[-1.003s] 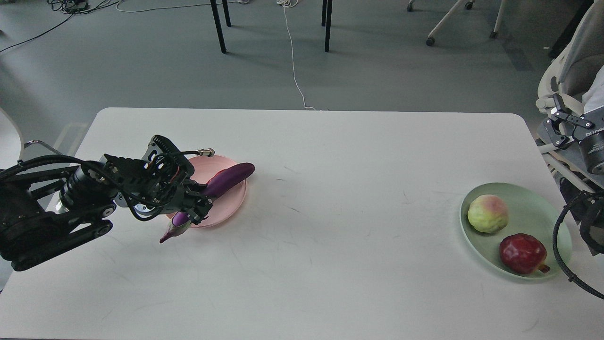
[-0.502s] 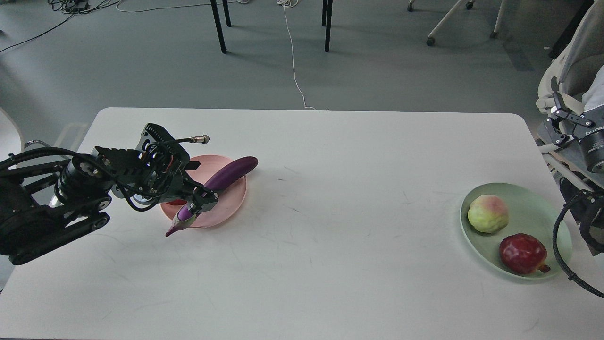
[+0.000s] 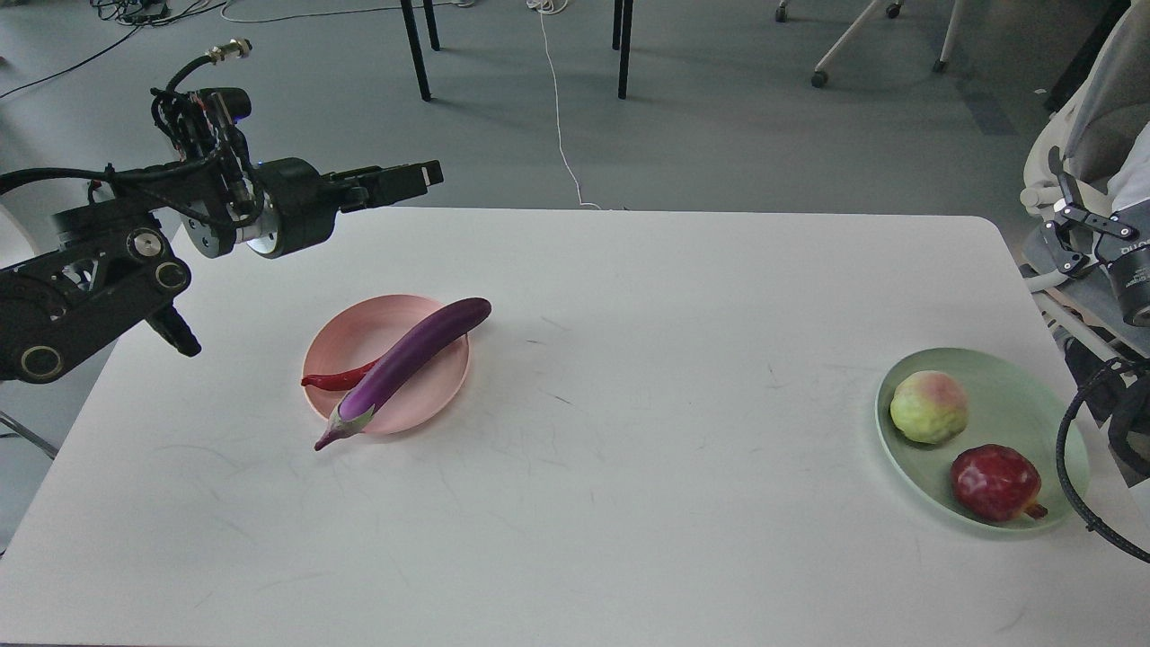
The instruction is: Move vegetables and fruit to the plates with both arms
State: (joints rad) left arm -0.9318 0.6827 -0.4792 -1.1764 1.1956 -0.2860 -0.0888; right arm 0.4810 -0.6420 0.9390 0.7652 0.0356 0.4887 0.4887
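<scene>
The purple eggplant (image 3: 404,359) lies slantwise across the pale pink plate (image 3: 346,337), its pale calyx tip over the near-left rim and touching the table. The red chili pepper (image 3: 334,379) lies on the same plate, partly under the eggplant. The yellow-green fruit (image 3: 930,406) and the dark red fruit (image 3: 995,483) sit on the mint green plate (image 3: 1015,395) at the right. My left gripper (image 3: 404,180) is empty, raised high above the table's far left edge, seen side-on. My right gripper (image 3: 1058,229) is empty beyond the table's right edge, its fingers apart.
The white table (image 3: 629,431) runs between the two plates. Chair and table legs (image 3: 415,49) and a white cable (image 3: 557,108) are on the floor behind. A cable loop (image 3: 1074,476) of my right arm hangs by the green plate.
My left gripper has let go of the eggplant and risen up and back, away from the pink plate. The eggplant now rests on the plate and the chili shows. The right arm barely moved.
</scene>
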